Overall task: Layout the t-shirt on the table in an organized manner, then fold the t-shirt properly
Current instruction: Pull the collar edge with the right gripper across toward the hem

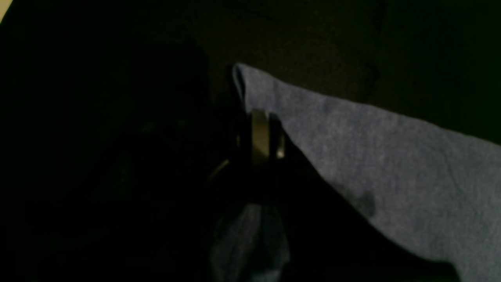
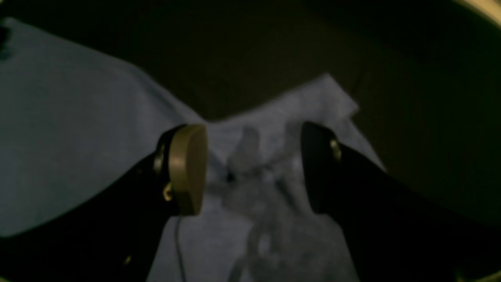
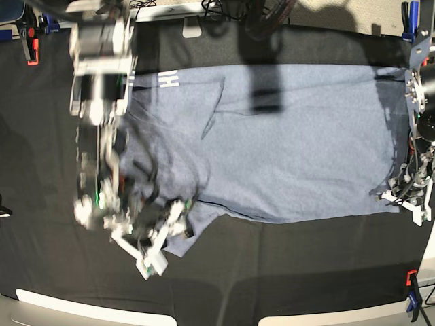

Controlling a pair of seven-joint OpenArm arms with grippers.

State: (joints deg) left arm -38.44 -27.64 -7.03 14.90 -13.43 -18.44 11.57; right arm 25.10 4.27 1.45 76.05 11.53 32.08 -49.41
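Right gripper (image 2: 250, 168) jaws apart over t-shirt (image 2: 70, 129); lettering (image 3: 168, 79) base-only.

The t-shirt (image 3: 292, 149), light blue-grey and heathered, is lying spread across the table (image 3: 285, 265), a broad surface of dark black cloth. White block lettering (image 3: 168, 79) is showing near one far edge. One end is lying flat and smooth; the opposite end is bunching into wrinkled folds.

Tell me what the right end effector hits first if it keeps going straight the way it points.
Most likely the t-shirt: the open right end effector points at bunched cloth near the sleeve. Depth is unclear.
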